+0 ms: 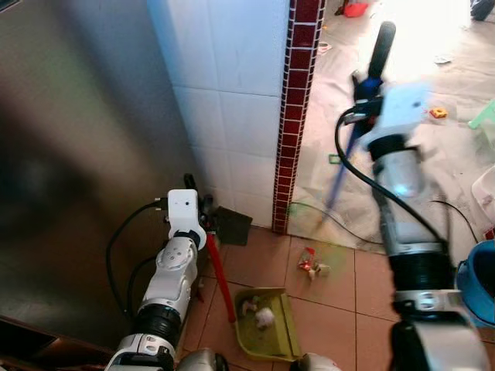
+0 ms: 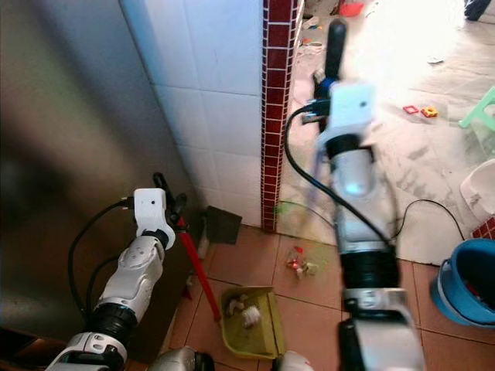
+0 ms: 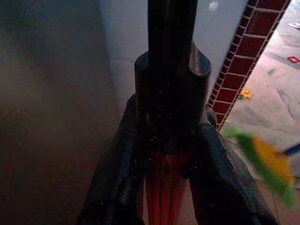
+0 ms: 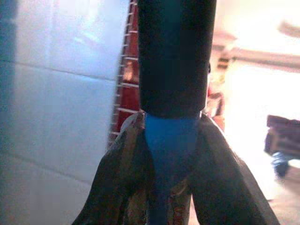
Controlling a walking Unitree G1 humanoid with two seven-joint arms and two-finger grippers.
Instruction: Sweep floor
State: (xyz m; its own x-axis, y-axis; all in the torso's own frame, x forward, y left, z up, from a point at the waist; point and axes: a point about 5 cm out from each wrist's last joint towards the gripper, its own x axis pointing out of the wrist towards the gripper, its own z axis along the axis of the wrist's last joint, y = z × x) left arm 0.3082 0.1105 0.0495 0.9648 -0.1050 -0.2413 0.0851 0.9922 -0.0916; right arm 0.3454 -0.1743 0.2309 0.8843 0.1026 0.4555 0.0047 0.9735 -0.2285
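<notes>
- the left claw (image 1: pixel 203 210) is clenched on the red metal handle of the dustpan (image 1: pixel 220 280); the green plastic dustpan (image 1: pixel 280 332) sits on the terracotta tiled floor (image 1: pixel 340 309) at the foot of the brushed steel panel (image 1: pixel 69 154), with a few white scraps already inside.
- the right claw (image 2: pixel 321 81) is raised high and grips the blue broom handle with a black end sleeve (image 1: pixel 380 46); the right wrist view shows both fingers (image 4: pixel 126 178) pressed against the blue shaft just below the sleeve.
- the blurred green broom head (image 1: pixel 309 224) hovers near the red mosaic tile column (image 1: pixel 298 93), beside a small red-and-white pile of litter (image 1: pixel 311 267) lying just short of the pan's open side.
- to do this stroke well — lower the bristles beyond the litter, on the column side, then draw them toward the pan in one short, low pull.
- keep the pan's lip flat on the tile and hold the red handle steady, so the scraps ride in rather than slip underneath.
- a blue plastic bucket (image 1: pixel 478 282) stands to the right — keep the arm's swing away from it.
</notes>
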